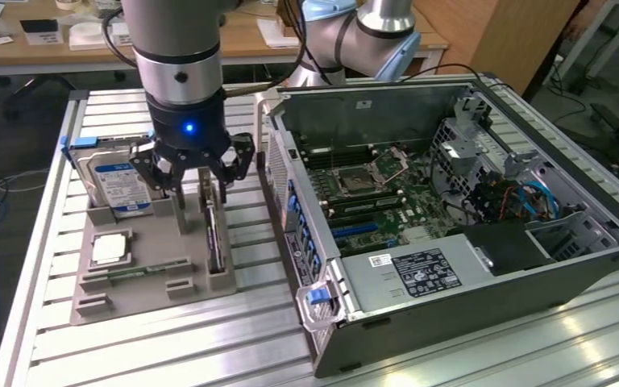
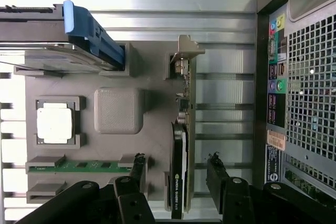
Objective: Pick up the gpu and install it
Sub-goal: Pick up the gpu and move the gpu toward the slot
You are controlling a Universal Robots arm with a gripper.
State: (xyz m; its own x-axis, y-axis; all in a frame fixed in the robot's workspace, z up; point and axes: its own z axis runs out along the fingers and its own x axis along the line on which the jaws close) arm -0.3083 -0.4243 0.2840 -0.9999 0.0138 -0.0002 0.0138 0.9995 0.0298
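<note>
The gpu (image 2: 182,145) is standing on its long edge in a slot of the grey holder tray (image 2: 118,109), along the tray edge that is facing the computer case (image 2: 299,77). It is showing as a thin green board with a black cooler block on one face, white lettering running along that block, and a silver metal bracket (image 2: 185,45) closing off the far end. In the exterior view the gpu (image 1: 213,234) is rising upright and narrow beside the tray's middle post. The jaws are hanging spread wide, one finger on each side of the card near its cooler end and apart from it as far as can be told, so nothing is being pinched. The task is looking to be at an early stage: the card is not yet lifted, and the expansion slots (image 1: 366,229) on the board inside the open case (image 1: 450,201) are sitting empty, so both the pickup and the fitting are waiting to be done. Sharing the tray are a hard drive (image 1: 122,185) with a blue-white label, a square processor chip (image 1: 110,248) and a small memory stick (image 1: 138,272). The tray is resting near the slatted metal surface's (image 1: 126,347) edge at the exterior view's left, and the case is lying beside it toward the opposite edge.
</note>
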